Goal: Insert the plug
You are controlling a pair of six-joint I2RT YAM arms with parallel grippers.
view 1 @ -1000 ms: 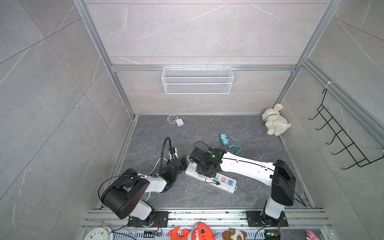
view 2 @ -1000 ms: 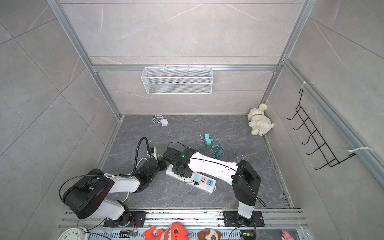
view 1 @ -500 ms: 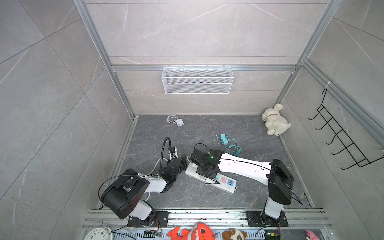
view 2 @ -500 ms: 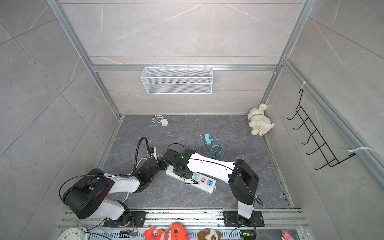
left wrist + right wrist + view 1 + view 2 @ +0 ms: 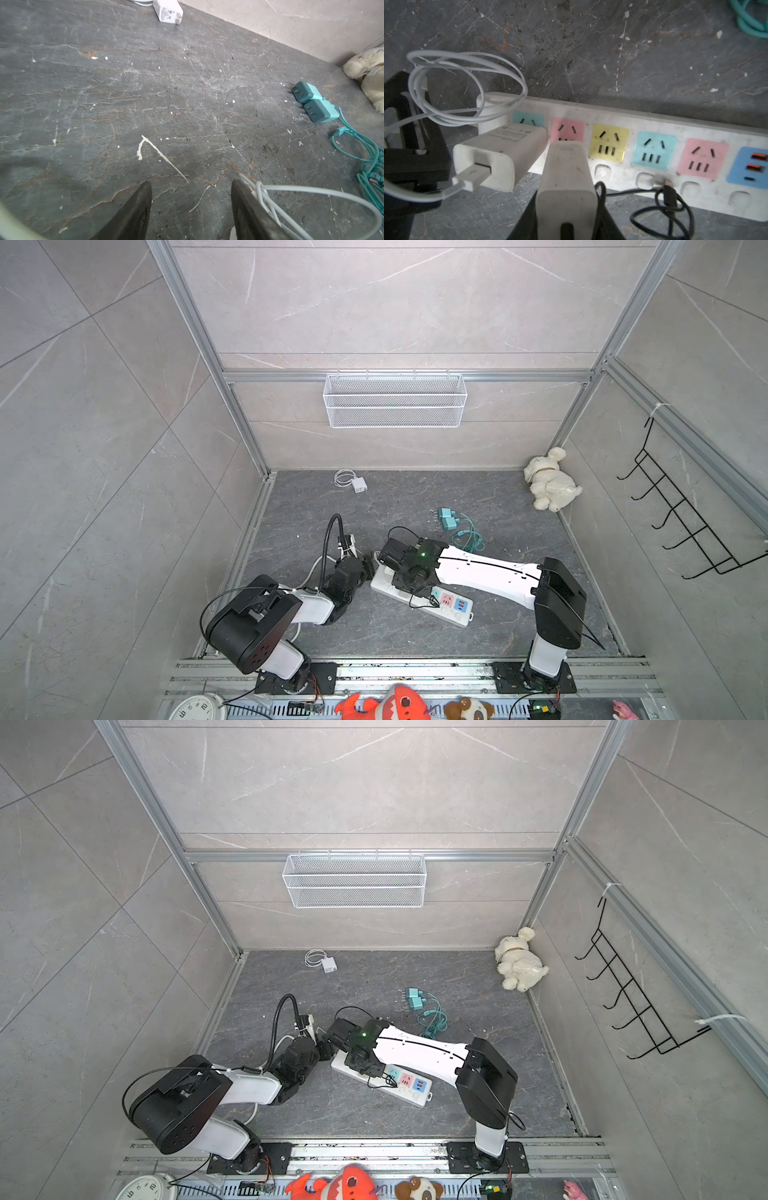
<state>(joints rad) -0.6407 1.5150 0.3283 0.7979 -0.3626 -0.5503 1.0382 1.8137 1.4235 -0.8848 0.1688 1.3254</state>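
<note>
A white plug (image 5: 566,176) is held in my right gripper (image 5: 566,193), which is shut on its sides. The plug's front end meets the lower slots of the second, pink socket of the white power strip (image 5: 654,128); its prongs are hidden. In both top views the right gripper (image 5: 401,572) (image 5: 359,1058) sits over the strip's left half (image 5: 451,612) (image 5: 411,1094). My left gripper (image 5: 191,182) is open over bare floor, just off the strip's left end (image 5: 368,566), with a white cable (image 5: 311,191) against one finger.
Another white charger (image 5: 502,153) sits in the first teal socket, its cable (image 5: 467,87) looped beside it. A black cable (image 5: 664,207) lies before the strip. Two teal chargers (image 5: 446,518), a white charger (image 5: 357,484) and a plush dog (image 5: 548,485) lie farther back.
The right arm's elbow has shifted slightly left while the plug stays at the strip. The left arm has hardly moved.
</note>
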